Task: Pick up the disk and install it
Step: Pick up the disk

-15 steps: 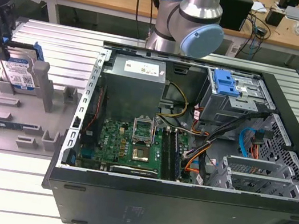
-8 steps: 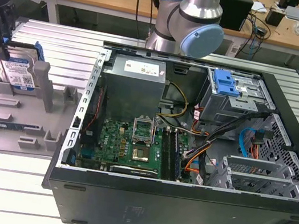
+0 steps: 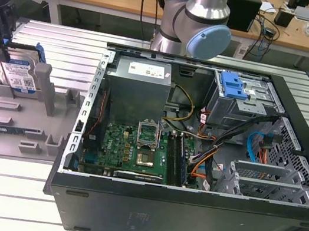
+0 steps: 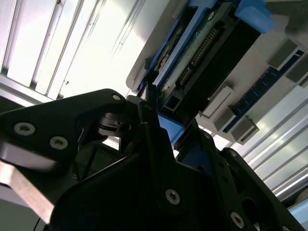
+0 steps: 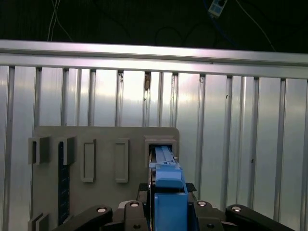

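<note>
Gripper: black gripper [image 3: 2,51] at the exterior view's far left, pointing down onto the disk's top edge. It is clamped on the disk's blue carrier, jaws tight on both sides, no gap seen in first wrist view.
Disk: disk [image 3: 21,75] stands on edge, silver w/ white-blue label and blue frame. Its lower end sits in a slot of the grey holder tray [image 3: 4,119].
Tray: lies flat on slatted metal table [image 3: 9,191], just beside the PC case.
PC case: open PC case [image 3: 184,216] at centre, well apart from the disk. Grey power-supply box [image 3: 138,89] and green motherboard [image 3: 137,145] are inside.
Arm: arm [image 3: 196,15] base behind the case.
</note>
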Robot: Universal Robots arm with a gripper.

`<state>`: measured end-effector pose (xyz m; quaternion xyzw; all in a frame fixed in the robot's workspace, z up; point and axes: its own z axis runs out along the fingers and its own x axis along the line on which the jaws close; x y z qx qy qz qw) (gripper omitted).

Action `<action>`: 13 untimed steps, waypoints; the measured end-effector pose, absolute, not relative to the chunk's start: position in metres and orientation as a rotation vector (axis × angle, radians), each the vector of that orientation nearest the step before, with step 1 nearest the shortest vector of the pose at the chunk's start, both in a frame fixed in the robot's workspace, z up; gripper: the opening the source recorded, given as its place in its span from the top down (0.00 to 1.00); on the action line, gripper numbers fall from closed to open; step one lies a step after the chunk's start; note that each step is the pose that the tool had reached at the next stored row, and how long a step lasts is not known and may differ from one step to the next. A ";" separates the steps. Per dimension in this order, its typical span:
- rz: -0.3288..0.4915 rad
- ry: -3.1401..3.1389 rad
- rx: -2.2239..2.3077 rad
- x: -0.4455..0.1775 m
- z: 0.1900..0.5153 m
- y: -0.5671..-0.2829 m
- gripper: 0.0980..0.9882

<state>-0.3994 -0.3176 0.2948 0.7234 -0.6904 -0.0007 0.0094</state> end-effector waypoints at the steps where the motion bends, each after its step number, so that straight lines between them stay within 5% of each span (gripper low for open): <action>1: -0.002 -2.156 2.259 -0.399 0.295 -0.318 0.70; 13: -0.006 -2.158 2.261 -0.399 0.317 -0.318 0.70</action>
